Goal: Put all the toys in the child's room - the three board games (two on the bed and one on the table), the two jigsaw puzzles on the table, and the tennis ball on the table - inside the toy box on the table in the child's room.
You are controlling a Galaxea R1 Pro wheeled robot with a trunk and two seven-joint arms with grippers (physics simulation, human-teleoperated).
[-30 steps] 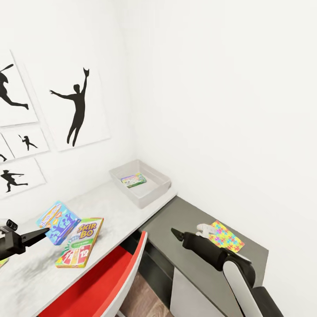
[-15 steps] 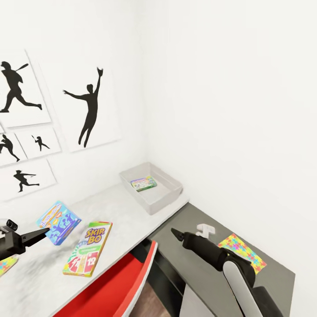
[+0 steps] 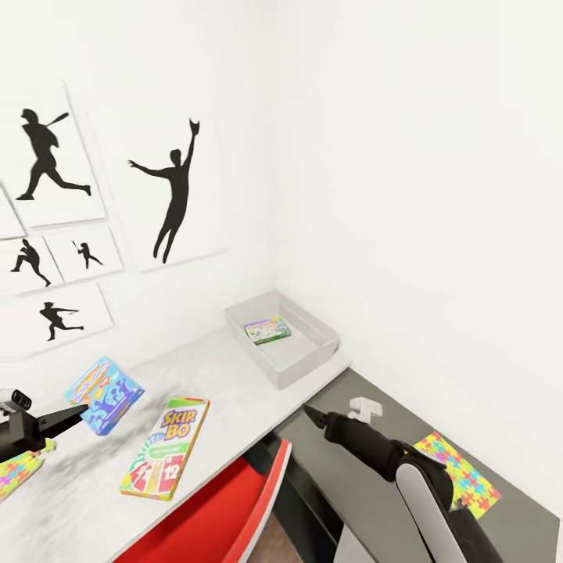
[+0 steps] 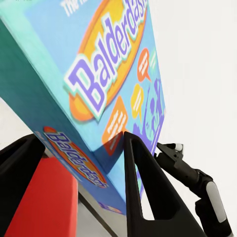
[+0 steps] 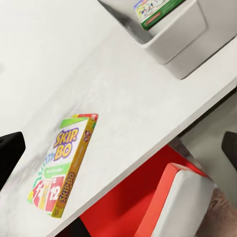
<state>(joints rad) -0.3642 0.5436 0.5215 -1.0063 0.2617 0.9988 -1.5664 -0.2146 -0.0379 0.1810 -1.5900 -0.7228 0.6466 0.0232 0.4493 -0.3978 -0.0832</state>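
Observation:
My left gripper (image 3: 77, 413) is shut on a blue "Balderdash" board game (image 3: 104, 393), held tilted above the table (image 3: 227, 367); the box (image 4: 98, 79) sits between the fingers (image 4: 143, 187). A SKIP-BO board game (image 3: 166, 448) lies flat on the table near its front edge, also in the right wrist view (image 5: 64, 163). The grey toy box (image 3: 309, 356) stands at the table's far end with a green-edged game box (image 3: 267, 330) inside. My right gripper (image 3: 313, 414) hangs open over the dark unit. One jigsaw puzzle (image 3: 460, 473) lies there, another (image 3: 16, 473) at the table's left. The tennis ball is out of view.
A red-and-white swivel chair (image 3: 234, 508) is pushed up to the table's front edge, just below the SKIP-BO box. A small white object (image 3: 364, 407) over the dark grey unit (image 3: 352, 485) is part of my right gripper. White walls with silhouette pictures (image 3: 176, 188) close the corner behind the toy box.
The head camera has turned, so table, toy box and puzzle sit further right in the picture. Both arms keep their pose, and the blue box stays in the left gripper.

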